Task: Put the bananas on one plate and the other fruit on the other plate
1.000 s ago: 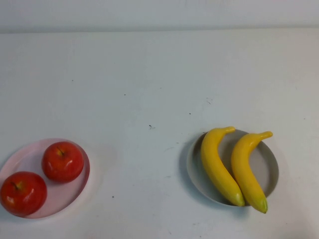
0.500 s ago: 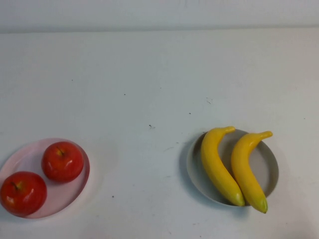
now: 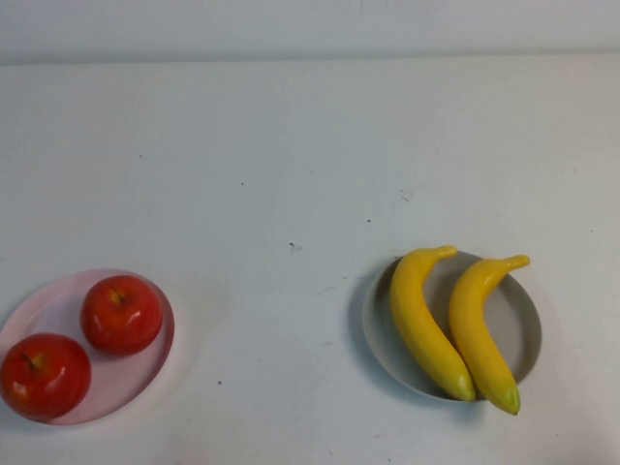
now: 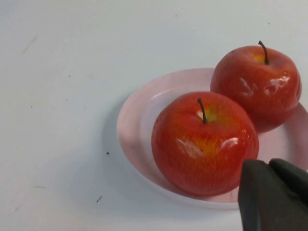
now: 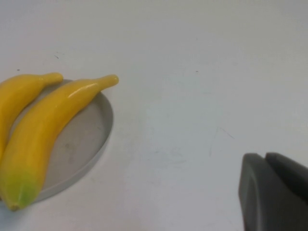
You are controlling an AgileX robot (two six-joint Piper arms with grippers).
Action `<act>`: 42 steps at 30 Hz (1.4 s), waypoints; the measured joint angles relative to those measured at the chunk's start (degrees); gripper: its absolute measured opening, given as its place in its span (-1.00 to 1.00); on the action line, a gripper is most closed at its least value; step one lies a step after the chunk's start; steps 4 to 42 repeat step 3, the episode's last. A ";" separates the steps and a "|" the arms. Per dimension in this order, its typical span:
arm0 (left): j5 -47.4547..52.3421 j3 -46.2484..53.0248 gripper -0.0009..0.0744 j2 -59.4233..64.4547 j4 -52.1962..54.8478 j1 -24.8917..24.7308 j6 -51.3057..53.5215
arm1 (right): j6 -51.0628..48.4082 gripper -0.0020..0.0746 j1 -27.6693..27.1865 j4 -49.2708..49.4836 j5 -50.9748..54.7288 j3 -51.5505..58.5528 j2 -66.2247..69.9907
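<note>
Two yellow bananas (image 3: 424, 322) (image 3: 479, 329) lie side by side on the grey plate (image 3: 521, 329) at the right; they also show in the right wrist view (image 5: 53, 122) with the grey plate (image 5: 91, 139). Two red apples (image 3: 121, 313) (image 3: 44, 375) sit on the pale pink plate (image 3: 121, 380) at the left, and show in the left wrist view (image 4: 204, 142) (image 4: 257, 84) on the pink plate (image 4: 137, 125). My left gripper (image 4: 270, 166) is shut and empty beside the pink plate. My right gripper (image 5: 267, 159) is shut and empty over bare table, away from the grey plate. Neither gripper shows in the high view.
The white table (image 3: 291, 165) stretches between and behind the two plates, with a few small dark specks. A pale wall runs along the far edge.
</note>
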 joint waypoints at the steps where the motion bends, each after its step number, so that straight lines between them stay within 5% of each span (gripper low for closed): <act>1: 0.00 0.00 -0.99 0.00 0.00 0.00 0.00 | 0.00 -0.99 0.00 0.00 0.00 0.00 0.00; 42: 0.00 0.00 -0.99 0.00 0.00 0.00 0.00 | 0.00 -0.99 0.00 0.00 0.00 0.00 -0.22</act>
